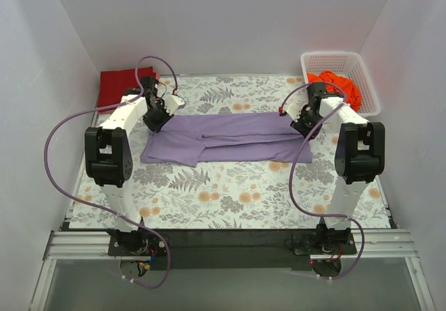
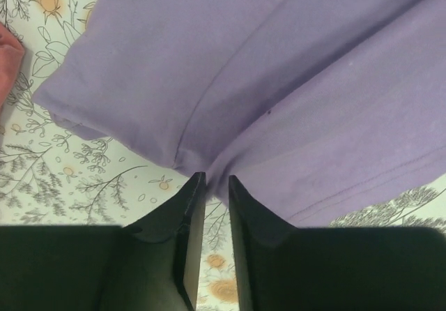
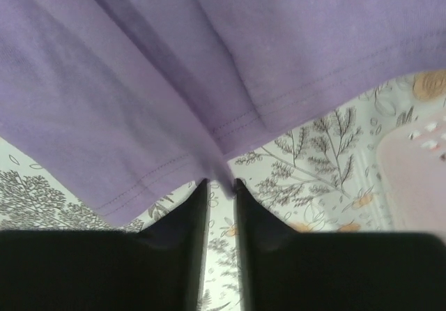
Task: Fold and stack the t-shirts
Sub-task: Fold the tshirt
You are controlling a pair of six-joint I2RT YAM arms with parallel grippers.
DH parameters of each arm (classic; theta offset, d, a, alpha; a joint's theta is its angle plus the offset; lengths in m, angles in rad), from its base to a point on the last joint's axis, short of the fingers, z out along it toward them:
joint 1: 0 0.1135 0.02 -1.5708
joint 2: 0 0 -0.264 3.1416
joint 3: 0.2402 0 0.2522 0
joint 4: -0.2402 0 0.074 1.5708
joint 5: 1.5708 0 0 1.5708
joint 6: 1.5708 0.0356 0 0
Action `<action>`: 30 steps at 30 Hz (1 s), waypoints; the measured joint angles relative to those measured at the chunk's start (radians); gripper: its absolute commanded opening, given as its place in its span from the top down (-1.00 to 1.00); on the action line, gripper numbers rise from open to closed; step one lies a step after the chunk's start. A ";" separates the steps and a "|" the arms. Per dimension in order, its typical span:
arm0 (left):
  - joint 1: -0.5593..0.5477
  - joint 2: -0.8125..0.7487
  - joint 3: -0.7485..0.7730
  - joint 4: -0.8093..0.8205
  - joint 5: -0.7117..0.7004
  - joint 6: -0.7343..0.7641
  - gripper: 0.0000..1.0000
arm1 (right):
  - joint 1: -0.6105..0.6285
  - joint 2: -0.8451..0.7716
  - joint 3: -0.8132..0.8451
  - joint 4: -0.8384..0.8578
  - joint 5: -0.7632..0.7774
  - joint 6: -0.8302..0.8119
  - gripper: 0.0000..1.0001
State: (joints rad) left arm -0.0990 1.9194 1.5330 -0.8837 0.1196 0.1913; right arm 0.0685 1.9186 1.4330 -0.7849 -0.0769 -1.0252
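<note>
lavender t-shirt flat on table, a gripper at each end

item 1. lavender-purple t-shirt (image 1: 230,138): lies as a long band running left to right across the middle of the floral table cloth (image 1: 230,192), layers folded over one another, the left end wider than the right.

item 2. left gripper (image 2: 214,178): low at the shirt's left end. jaws narrowly parted, with table cloth showing in the slit between them. the shirt's edge lies right at the fingertips, and nothing is seen clamped.

item 3. right gripper (image 3: 221,182): low at the shirt's right end. jaws narrowly parted likewise. a stitched hem bunches down to the fingertips; whether any of it sits between them cannot be told.

item 4. dark red t-shirt (image 1: 118,84): folded flat at the far left corner, behind the left arm, apart from the lavender one.

item 5. bright orange t-shirt (image 1: 338,86): crumpled inside the white lattice basket (image 1: 327,55) at the far right corner.
</note>
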 measured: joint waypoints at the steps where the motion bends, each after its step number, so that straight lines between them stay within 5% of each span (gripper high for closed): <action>1: 0.003 0.011 0.013 -0.005 0.005 -0.008 0.51 | 0.000 0.005 0.006 0.000 0.003 0.013 -0.10; 4: 0.034 0.048 0.085 -0.054 0.061 -0.043 0.30 | -0.008 0.013 0.043 -0.016 0.001 0.038 -0.32; 9: 0.189 0.026 0.124 -0.135 0.208 -0.107 0.07 | -0.085 0.002 0.158 -0.107 -0.088 0.121 -0.31; 15: 0.370 -0.100 -0.097 -0.148 0.332 -0.189 0.04 | -0.218 -0.116 0.045 -0.182 -0.192 0.246 -0.22; 22: 0.384 -0.144 -0.264 -0.114 0.414 -0.264 0.03 | -0.225 -0.143 -0.135 -0.198 -0.243 0.358 -0.20; 30: 0.385 -0.145 -0.316 -0.076 0.436 -0.297 -0.01 | -0.222 -0.083 -0.154 -0.101 -0.264 0.452 -0.16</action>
State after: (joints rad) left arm 0.2855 1.7744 1.2167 -0.9600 0.5560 -0.1055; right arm -0.1539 1.8359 1.2785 -0.8856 -0.3412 -0.5732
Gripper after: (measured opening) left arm 0.496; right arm 0.597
